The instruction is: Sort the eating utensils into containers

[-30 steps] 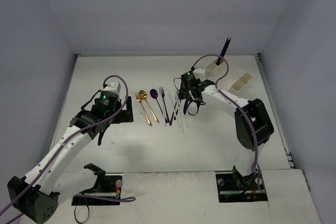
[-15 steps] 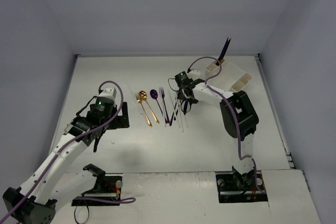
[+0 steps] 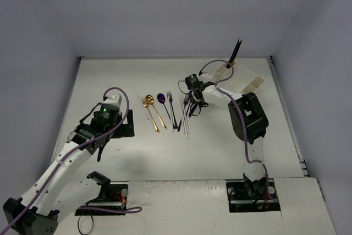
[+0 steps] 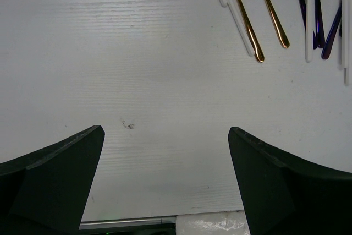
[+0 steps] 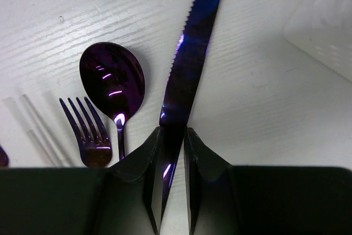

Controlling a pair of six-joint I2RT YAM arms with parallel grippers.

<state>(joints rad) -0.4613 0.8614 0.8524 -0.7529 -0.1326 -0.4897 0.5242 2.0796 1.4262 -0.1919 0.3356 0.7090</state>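
At the near edge the two arm bases sit on dark mounting plates [image 3: 107, 201], and ahead of them a wide bare stretch of the white table [image 3: 176, 158] lies open between the arms.

The left gripper [image 4: 166, 130] hangs over the near left part of the table with its fingers spread wide and nothing between them. Its own camera shows bare wood-grain surface there, with the handle ends of the row just entering at its upper right.

Mid-table the loose eating utensils lie side by side, handles toward the near side:
- a gold fork [image 3: 146, 102]
- a gold spoon [image 3: 149, 98]
- a purple spoon [image 3: 161, 98]
- a purple fork [image 3: 170, 96]
- clear white plastic pieces [image 3: 185, 126], then another purple fork and spoon at the right end

Just right of the row's far end, the right gripper [image 5: 173, 133] is clamped on a purple-blue knife [image 5: 192, 53]. The wrist view shows both fingers pressed to the handle, a serrated blade edge, and the purple spoon and fork close on its left. The top view is too small to show that grip.

At the far right, beside the right wall [image 3: 313, 53], stands the white organizer [image 3: 245, 80]. Two dark purple-blue utensils stand upright in a far cup. Grey walls close the table on the left, far and right sides.
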